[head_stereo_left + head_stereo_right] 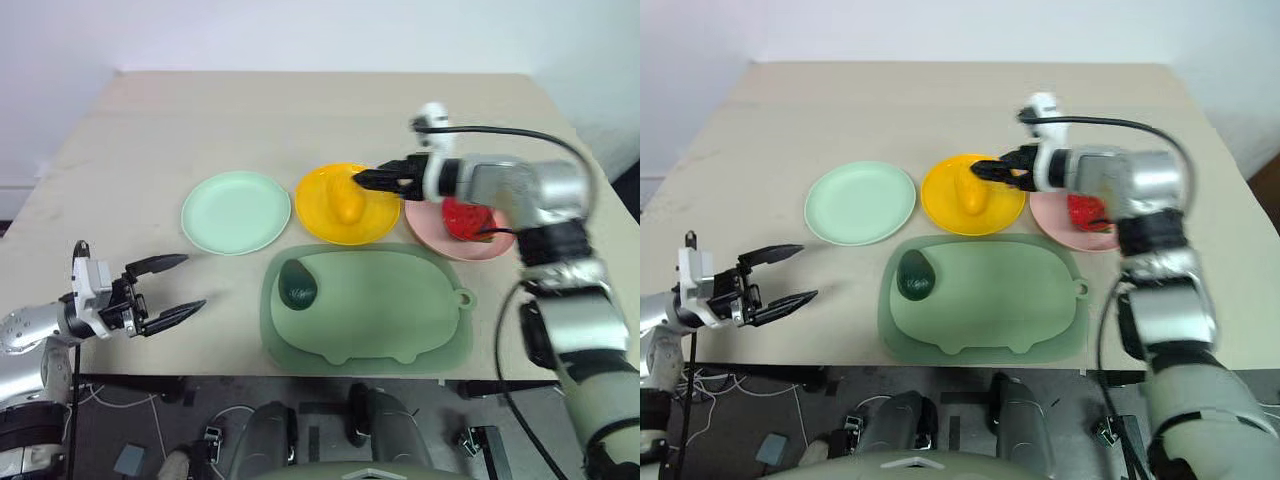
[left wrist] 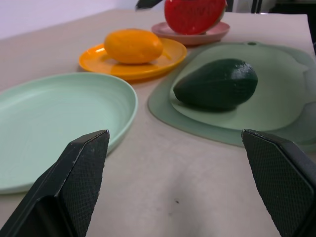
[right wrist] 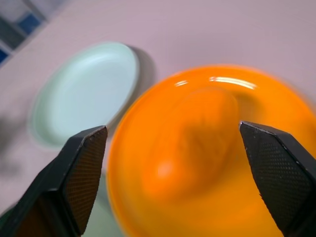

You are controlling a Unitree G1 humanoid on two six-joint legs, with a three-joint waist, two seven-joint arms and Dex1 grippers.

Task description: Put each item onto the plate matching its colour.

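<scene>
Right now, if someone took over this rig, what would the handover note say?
Left gripper: open, holding nothing, at the near left of the table.
Right gripper: open, over the yellow plate, holding nothing.
Done: mango lies on the yellow plate; watermelon wedge is on the pink plate.
Left: avocado sits on the pig-shaped board; the green plate has nothing on it. Move the avocado there.
</scene>
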